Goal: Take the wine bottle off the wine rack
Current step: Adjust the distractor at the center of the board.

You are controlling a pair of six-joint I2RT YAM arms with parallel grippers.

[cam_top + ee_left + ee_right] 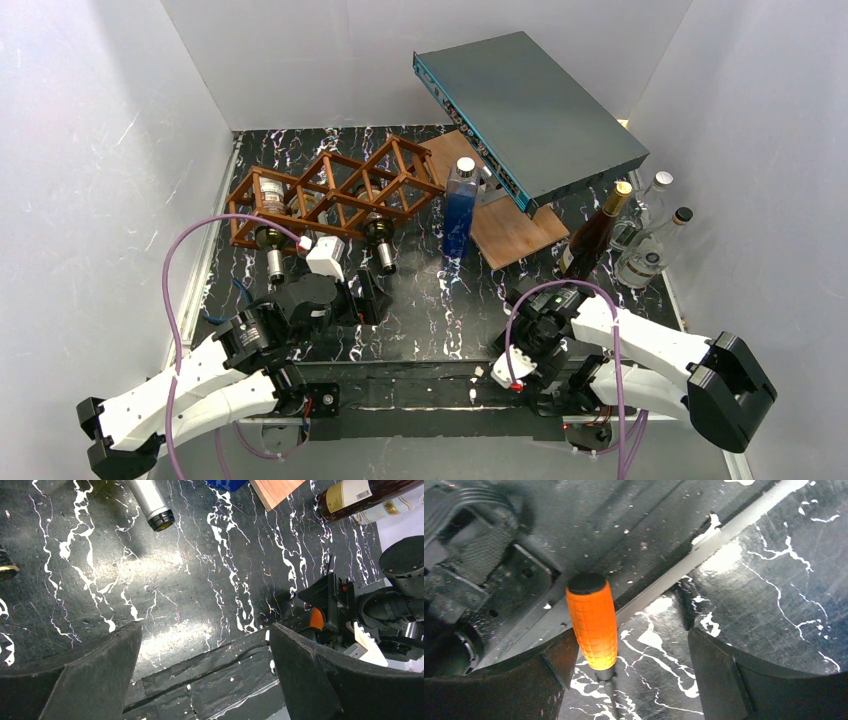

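Observation:
The reddish-brown lattice wine rack stands at the back left. Wine bottles lie in its cells with their necks pointing toward me, one at the left and one at the right. My left gripper is open and empty, low over the table just in front of the rack. In the left wrist view a silver-capped bottle neck shows far above its fingers. My right gripper is open near the table's front, far from the rack. In the right wrist view an orange ribbed handle stands beside its left finger.
A blue bottle stands on the black marbled table beside a flat wooden board. A grey-teal box leans over the board. A brown wine bottle and two clear bottles stand at the right.

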